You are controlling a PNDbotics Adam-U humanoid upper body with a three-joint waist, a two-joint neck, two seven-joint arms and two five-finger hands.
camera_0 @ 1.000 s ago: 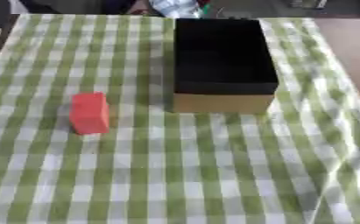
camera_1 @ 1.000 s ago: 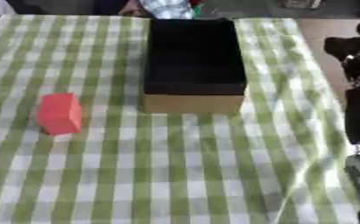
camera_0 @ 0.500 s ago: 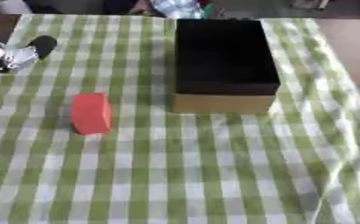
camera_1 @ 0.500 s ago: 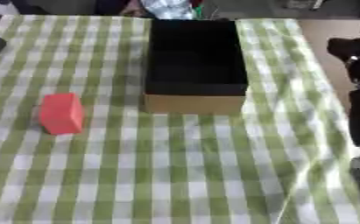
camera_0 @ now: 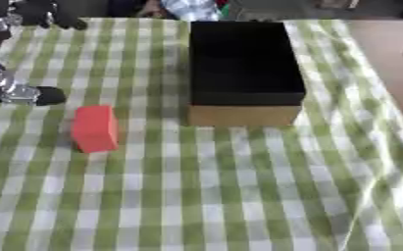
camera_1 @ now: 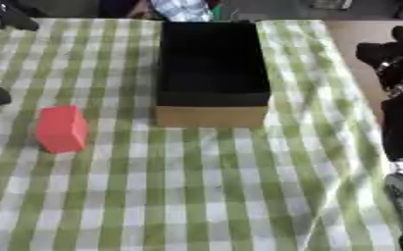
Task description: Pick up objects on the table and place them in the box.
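Here the left robot hand point(camera_0: 20, 93) hovers beside the red block point(camera_0: 94, 128), fingers unreadable.

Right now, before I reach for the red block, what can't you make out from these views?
- Left hand: cut by the left edge in both views; finger pose unclear.
- Right hand: cut by the right edge, blurred; finger pose unclear.
- Box interior: too dark to see whether anything lies inside.
- Red block: far side hidden by its own body.

Homely tabletop setting: green-and-white checked tablecloth point(camera_0: 239, 186), crinkled along its right edge.
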